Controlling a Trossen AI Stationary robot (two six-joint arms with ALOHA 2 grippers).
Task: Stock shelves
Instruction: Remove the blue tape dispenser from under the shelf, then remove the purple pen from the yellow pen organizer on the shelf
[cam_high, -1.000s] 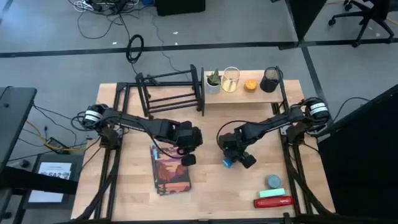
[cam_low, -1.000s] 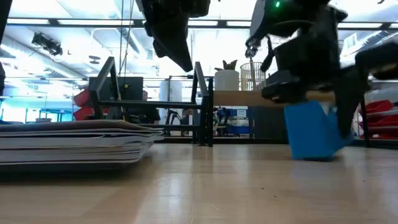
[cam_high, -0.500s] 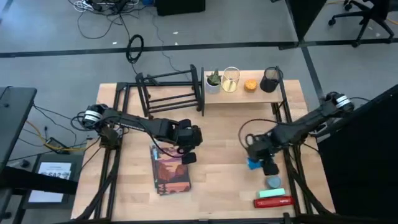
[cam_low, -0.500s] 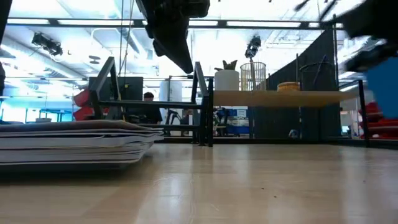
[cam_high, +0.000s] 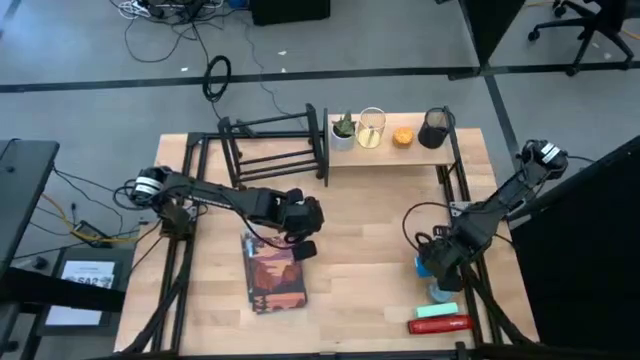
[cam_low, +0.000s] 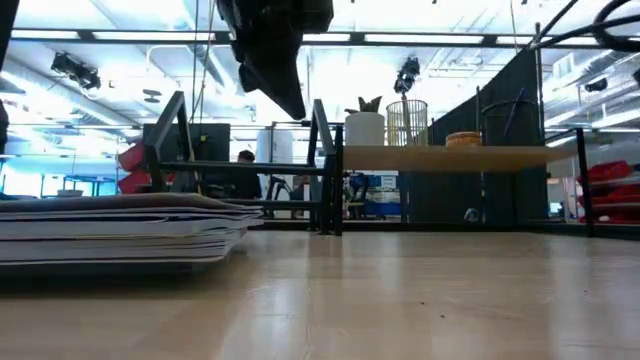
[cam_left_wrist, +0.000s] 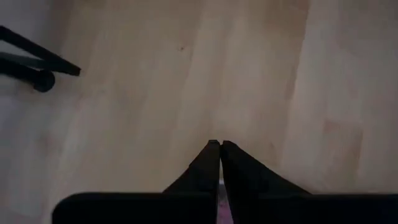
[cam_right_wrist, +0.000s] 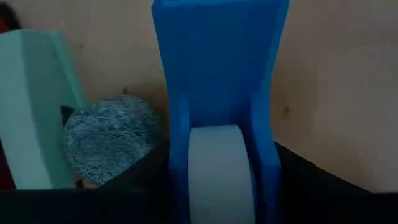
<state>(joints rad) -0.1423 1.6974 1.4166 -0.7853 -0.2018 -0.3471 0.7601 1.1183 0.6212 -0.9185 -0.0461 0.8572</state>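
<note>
**A:** So what do the shelves look like from where you're standing?

**B:** Two of them, side by side along the far edge of the table (cam_high: 350, 300). The black metal-bar rack (cam_high: 272, 148) is low, just thin bars with upright ends, nothing on it. Right next to it, touching or nearly so, is the pale wooden plank shelf (cam_high: 415, 150) on black posts, a bit wider. That one has a small plant in a white pot (cam_high: 343, 131), a wire cup (cam_high: 371, 127), something round and orange (cam_high: 403, 136) and a dark mesh cup (cam_high: 435, 128) lined up on it.

**A:** And the arms?

**B:** The left gripper (cam_high: 303, 250) hangs over the far end of a stack of magazines (cam_high: 272, 275) in the middle of the table, fingers (cam_left_wrist: 214, 163) pressed together with nothing between them. The right gripper (cam_high: 432, 268) is over at the right side, well away from the shelves, clamped on a blue tape dispenser (cam_right_wrist: 217, 93) with a white roll in it.

**A:** Anything else down there?

**B:** Yeah, just beside the dispenser there's a round grey-blue thing (cam_right_wrist: 109, 140), a mint-green block (cam_right_wrist: 34, 106), and a red object (cam_high: 440, 324) nearer the table's front edge.
</note>
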